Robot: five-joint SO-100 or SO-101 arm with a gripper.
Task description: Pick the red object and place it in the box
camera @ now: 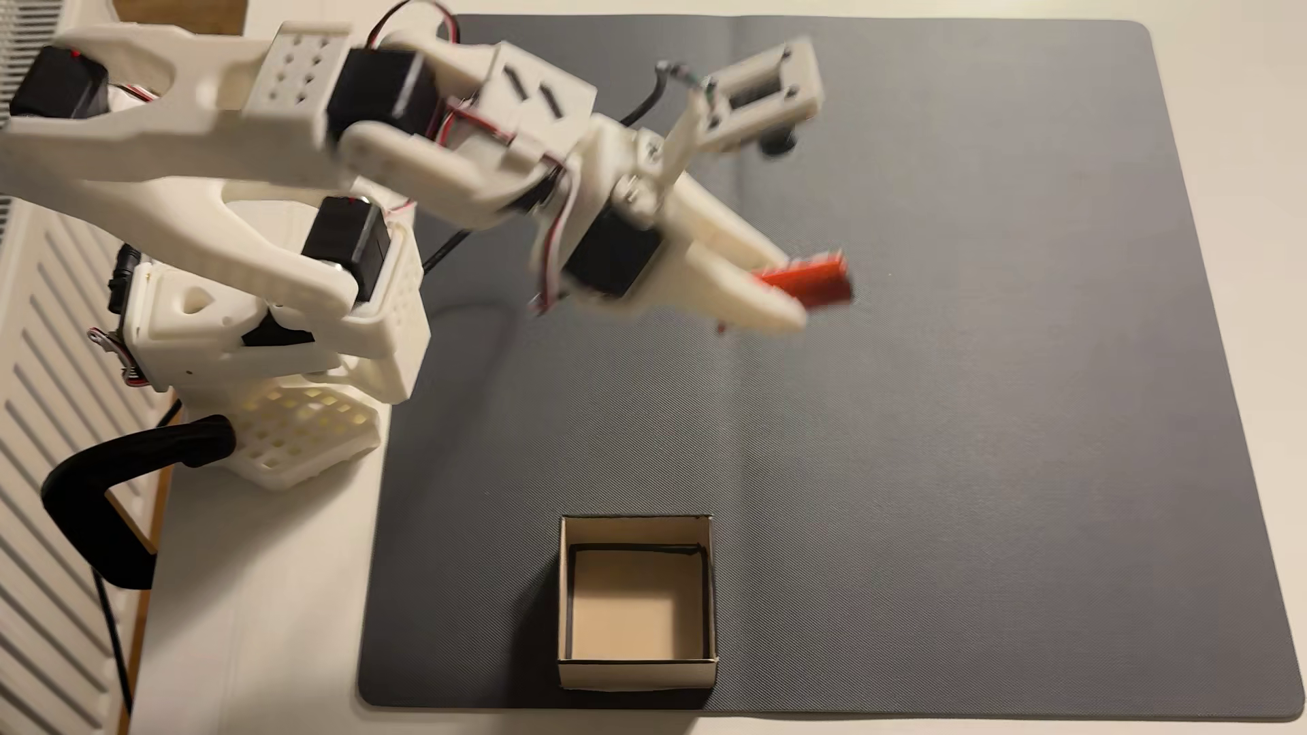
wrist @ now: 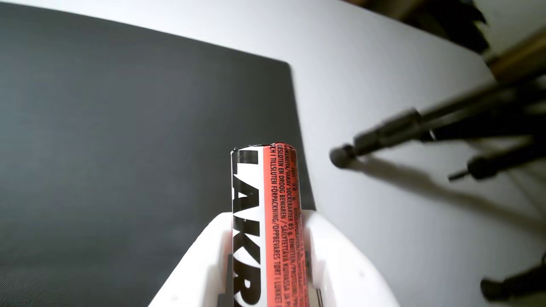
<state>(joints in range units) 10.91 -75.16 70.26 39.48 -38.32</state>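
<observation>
The end effector point(camera: 796, 293) is closed on the packet point(camera: 810, 281), its two white fingers point(camera: 735, 244) pinching it from either side. In the fixed view the arm point(camera: 212, 120) reaches from its base point(camera: 283, 332) at the left out over the grey mat point(camera: 990, 424), and the packet sticks out past the fingertips toward the right, raised clear of the mat. The arm and packet are blurred there.

In the wrist view the packet point(wrist: 266, 226) rises from between the fingers point(wrist: 341, 264) at the bottom edge, one face black and white with large "LAKR" letters, the adjoining face red-orange with fine black print. Behind it lie the mat point(wrist: 128, 128) on the left and the pale worktop point(wrist: 384, 85) on the right. Dark tripod legs point(wrist: 384, 136) cross the worktop at the right.

The box point(camera: 636, 594) stands open-topped on the near edge of the mat in the fixed view, well apart from the packet and to the near left of it. Its inside is bare beige with black-lined edges. A black clamp point(camera: 106, 487) grips the worktop point(camera: 247, 601) edge near the base.
</observation>
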